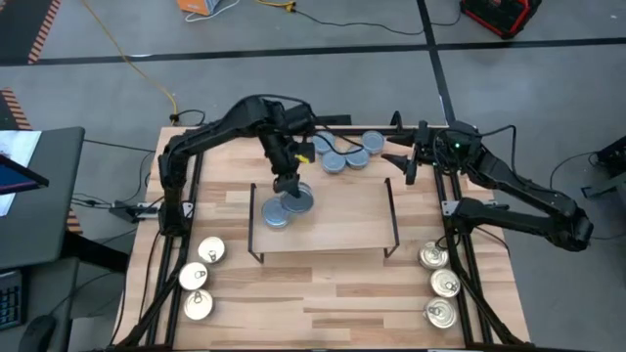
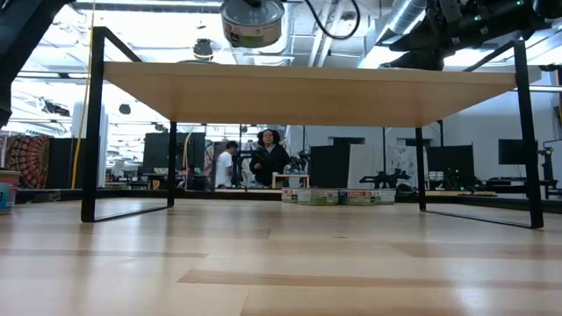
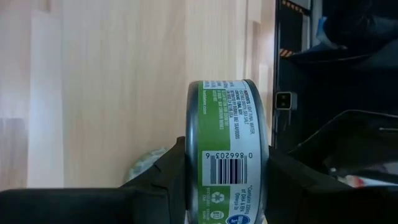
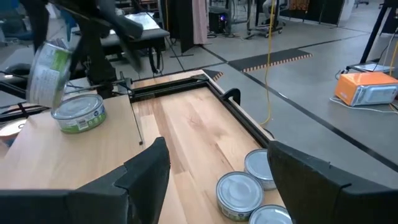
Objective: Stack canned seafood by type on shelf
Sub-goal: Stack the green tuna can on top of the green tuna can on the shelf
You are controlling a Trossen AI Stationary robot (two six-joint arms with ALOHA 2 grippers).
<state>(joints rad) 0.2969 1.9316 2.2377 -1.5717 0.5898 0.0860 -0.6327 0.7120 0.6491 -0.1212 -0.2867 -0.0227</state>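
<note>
- Silver-gold tins: three [image 1: 199, 277] by the tabletop's [image 1: 323, 313] front-left corner, three [image 1: 438, 285] along its front-right edge.
- Shelf [image 1: 337, 227], mid-tabletop: one blue-grey tin [image 1: 277, 213] lies flat near its left edge.
- Left pincer [image 1: 287, 184], over that tin, clamps a green-labelled tin [image 3: 227, 152] tilted on edge, just above the flat one.
- Blue-grey tins [image 1: 344, 153] cluster beyond the shelf's rear edge.
- Right pincer [image 1: 409, 164], jaws apart and empty, hovers beside this cluster near the tabletop's rear edge.

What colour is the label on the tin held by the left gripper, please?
Green with a white panel, on the tin in the left gripper; clearest in the left wrist view.
</note>
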